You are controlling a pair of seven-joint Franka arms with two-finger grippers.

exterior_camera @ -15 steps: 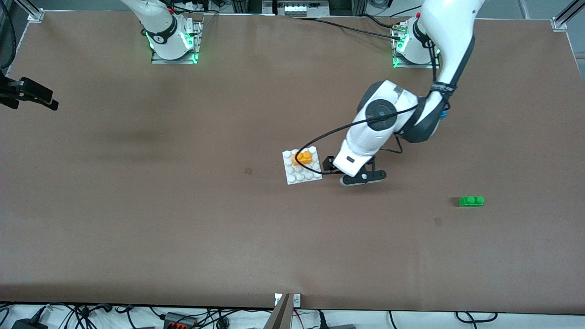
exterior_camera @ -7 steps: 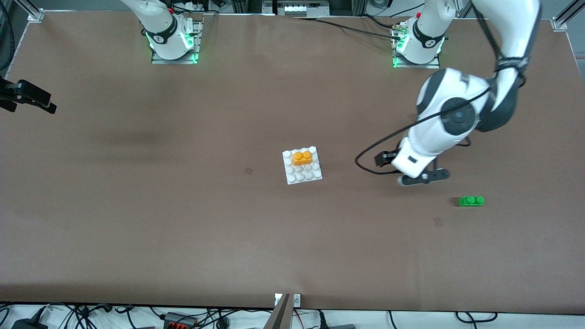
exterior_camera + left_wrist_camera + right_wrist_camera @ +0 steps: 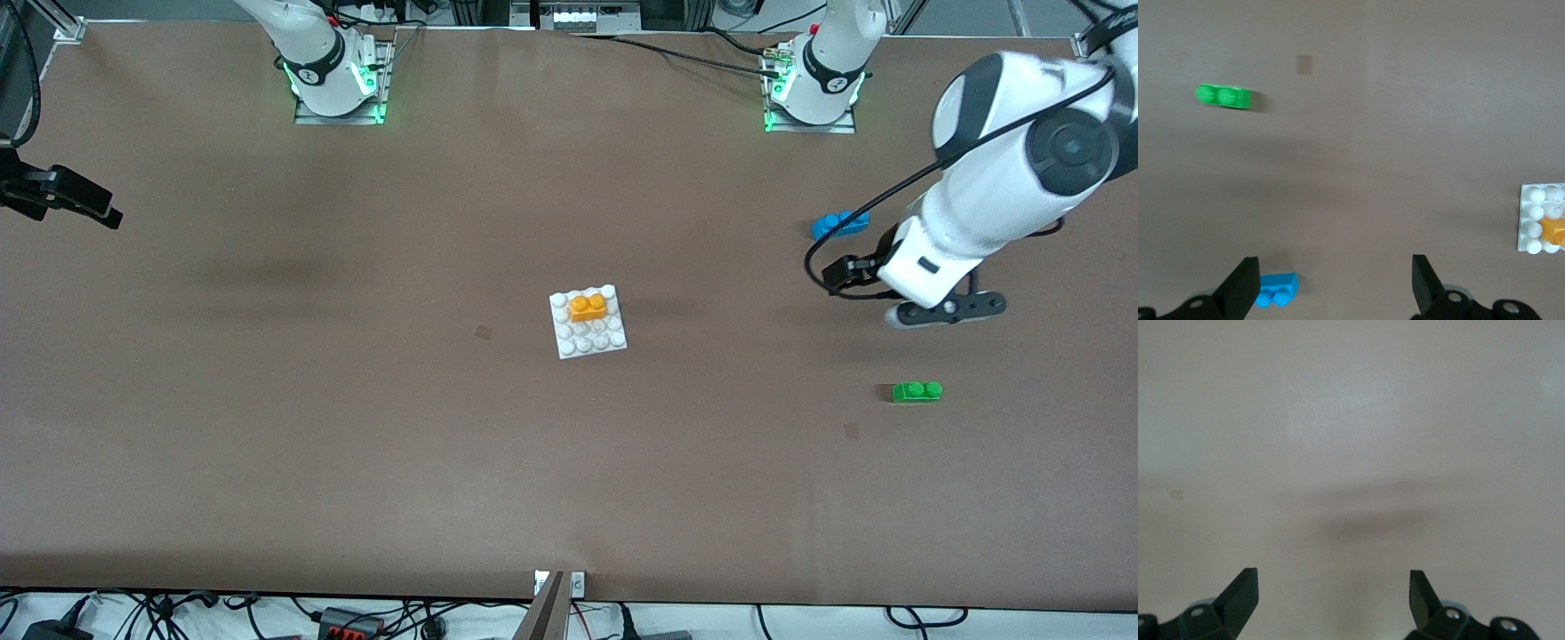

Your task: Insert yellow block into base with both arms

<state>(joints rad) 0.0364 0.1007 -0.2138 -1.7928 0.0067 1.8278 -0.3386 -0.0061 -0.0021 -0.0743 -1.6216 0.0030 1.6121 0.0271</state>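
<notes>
The yellow block (image 3: 588,307) sits on the white base (image 3: 582,342) at the table's middle, on the rows nearer the robots. My left gripper (image 3: 944,309) is open and empty, up over the table toward the left arm's end, between the blue and green bricks. In the left wrist view the base (image 3: 1536,221) with the yellow block (image 3: 1554,231) shows at the frame's edge, well away from the left gripper (image 3: 1335,287). My right gripper (image 3: 62,197) is open and empty at the right arm's end, over bare table in its wrist view (image 3: 1331,600).
A blue brick (image 3: 839,224) lies near the left arm's base, and also shows in the left wrist view (image 3: 1276,290). A green two-stud brick (image 3: 916,391) lies nearer the front camera, and in the left wrist view (image 3: 1225,96).
My left arm has swung away from beside the base toward its own end of the table, uncovering the blue brick. The yellow block stays on the base. The right gripper has barely moved.
</notes>
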